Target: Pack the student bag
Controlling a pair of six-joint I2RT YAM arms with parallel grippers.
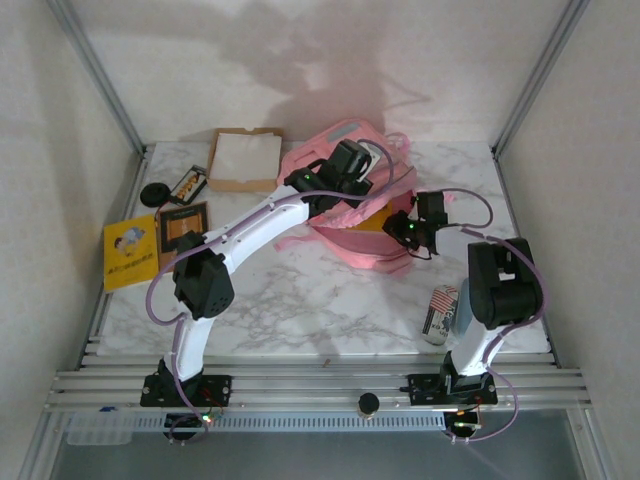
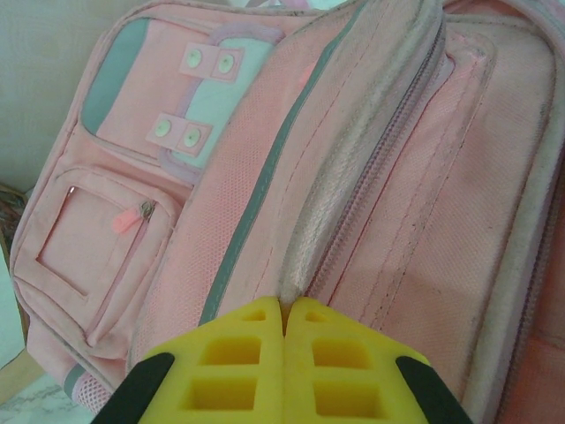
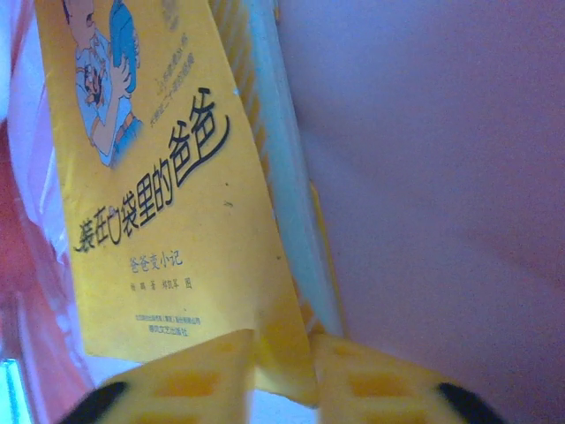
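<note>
While the left claw [image 2: 284, 302] pinches the bag [image 2: 106, 238] rim open, the right claw [image 3: 284, 346], clamped on the book [image 3: 159, 221], should push it deep inside.

student bag [image 1: 355, 245]: pink, far centre of marble table [image 1: 300, 300]
yellow book [image 1: 130, 252]: left edge
can [image 1: 440, 312]: near right corner

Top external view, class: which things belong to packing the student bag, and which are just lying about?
In the job: student bag, pinched by the left pincer; yellow book in the right pincer.

Lying about, for now: second yellow book, can, brown-edged pad, black disc, dark-framed card, smaller card.
</note>
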